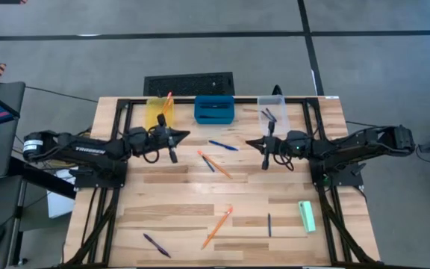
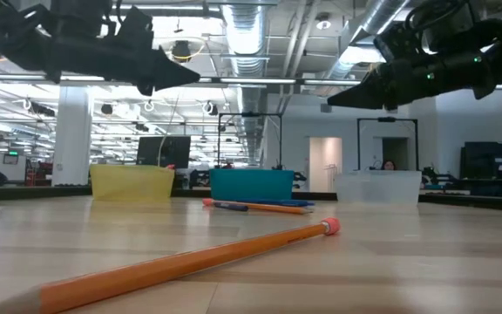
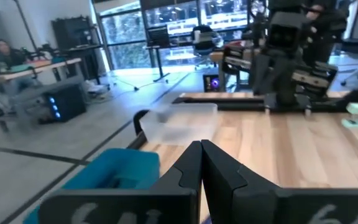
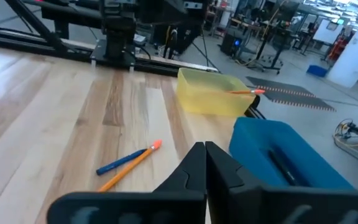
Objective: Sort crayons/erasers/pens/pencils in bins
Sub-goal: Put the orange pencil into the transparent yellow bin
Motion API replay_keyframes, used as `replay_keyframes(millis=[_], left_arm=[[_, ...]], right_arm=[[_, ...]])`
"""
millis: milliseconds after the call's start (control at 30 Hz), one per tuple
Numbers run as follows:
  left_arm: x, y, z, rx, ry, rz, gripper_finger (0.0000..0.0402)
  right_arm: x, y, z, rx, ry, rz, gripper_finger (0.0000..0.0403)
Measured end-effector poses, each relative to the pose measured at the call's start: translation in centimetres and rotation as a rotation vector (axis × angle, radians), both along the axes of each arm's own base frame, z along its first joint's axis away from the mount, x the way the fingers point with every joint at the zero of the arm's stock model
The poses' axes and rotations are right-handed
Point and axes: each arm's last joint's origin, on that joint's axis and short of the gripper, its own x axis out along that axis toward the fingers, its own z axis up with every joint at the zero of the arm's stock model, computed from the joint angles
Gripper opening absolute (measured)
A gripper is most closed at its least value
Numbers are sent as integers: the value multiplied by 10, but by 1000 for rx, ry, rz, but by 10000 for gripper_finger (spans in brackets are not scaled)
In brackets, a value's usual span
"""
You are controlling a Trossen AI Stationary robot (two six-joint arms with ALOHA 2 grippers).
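Observation:
My left gripper (image 1: pixel 186 134) is shut and empty, raised above the table near the yellow bin (image 1: pixel 159 112). My right gripper (image 1: pixel 248 142) is shut and empty, raised near the clear bin (image 1: pixel 272 110). The blue bin (image 1: pixel 215 109) stands between them. An orange pencil (image 4: pixel 247 92) leans on the yellow bin's rim. A blue pen (image 1: pixel 222 145) lies between the grippers. A pencil (image 1: pixel 216 165) lies crossed with a dark pen (image 1: pixel 207 162) at mid table. Another pencil (image 1: pixel 217 228), two pens (image 1: pixel 156 245) (image 1: pixel 269 224) and the mint eraser (image 1: pixel 307 216) lie near the front.
A dark keyboard-like object (image 1: pixel 189 82) lies beyond the table's far edge. A black frame rail (image 1: pixel 200 99) runs behind the bins. People sit in the room beyond the table (image 3: pixel 2 53).

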Motion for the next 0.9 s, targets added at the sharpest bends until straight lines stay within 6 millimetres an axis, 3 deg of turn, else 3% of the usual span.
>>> replay_keyframes(millis=[400,633,900], left_arm=[[1,-10,1,47,-22,-118,0],[1,-12,1,49,-25,-197,0],[1,-13,0,76,-4,-201,0]], right_arm=[[4,12,0,80,16,26,18],[17,30,12,95,181,-8,23],[22,55,29,226,337,-71,46]])
